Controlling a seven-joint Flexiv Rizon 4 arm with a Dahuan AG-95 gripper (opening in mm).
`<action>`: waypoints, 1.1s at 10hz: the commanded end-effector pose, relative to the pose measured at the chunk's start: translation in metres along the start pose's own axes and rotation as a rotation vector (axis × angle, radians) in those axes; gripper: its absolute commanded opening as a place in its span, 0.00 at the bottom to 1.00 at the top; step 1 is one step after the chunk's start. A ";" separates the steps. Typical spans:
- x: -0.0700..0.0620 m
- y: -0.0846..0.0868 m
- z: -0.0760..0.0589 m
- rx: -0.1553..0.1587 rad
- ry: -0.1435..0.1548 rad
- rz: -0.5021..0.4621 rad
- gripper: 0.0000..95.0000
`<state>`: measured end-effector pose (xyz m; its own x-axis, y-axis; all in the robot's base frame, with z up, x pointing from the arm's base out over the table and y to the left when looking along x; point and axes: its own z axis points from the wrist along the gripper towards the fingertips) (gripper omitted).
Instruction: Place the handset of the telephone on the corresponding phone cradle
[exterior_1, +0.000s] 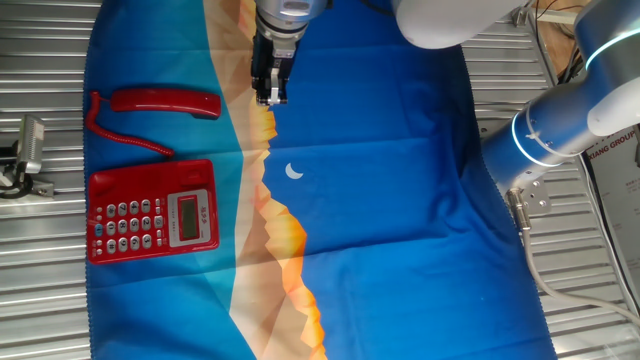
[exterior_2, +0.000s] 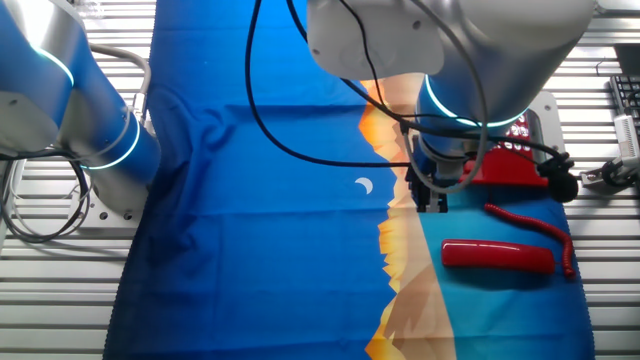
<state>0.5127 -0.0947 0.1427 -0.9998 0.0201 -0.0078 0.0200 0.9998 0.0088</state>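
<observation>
The red handset (exterior_1: 165, 102) lies flat on the blue cloth at the far left, apart from the squarish red telephone base (exterior_1: 155, 212) below it. A thin red cord (exterior_1: 125, 137) links them. The phone cradle (exterior_1: 150, 174), the strip along the base's top edge, holds nothing. My gripper (exterior_1: 270, 95) points down just right of the handset's right end, not touching it; its jaws are closed and hold nothing. In the other fixed view the handset (exterior_2: 497, 256) lies right of my gripper (exterior_2: 432, 203), and the arm partly hides the base (exterior_2: 512, 168).
A blue cloth with an orange mountain print and a white moon (exterior_1: 294, 171) covers the slatted metal table (exterior_1: 40, 280). A small metal fixture (exterior_1: 28, 150) sits at the left edge. The arm's blue base (exterior_1: 560, 120) stands at the right.
</observation>
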 end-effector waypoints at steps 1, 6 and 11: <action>0.000 0.000 -0.001 0.001 0.007 0.006 0.00; 0.000 0.000 -0.001 0.005 0.001 0.052 0.00; 0.000 0.000 -0.001 0.007 -0.022 0.090 0.00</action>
<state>0.5132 -0.0950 0.1426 -0.9932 0.1115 -0.0330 0.1114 0.9938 0.0030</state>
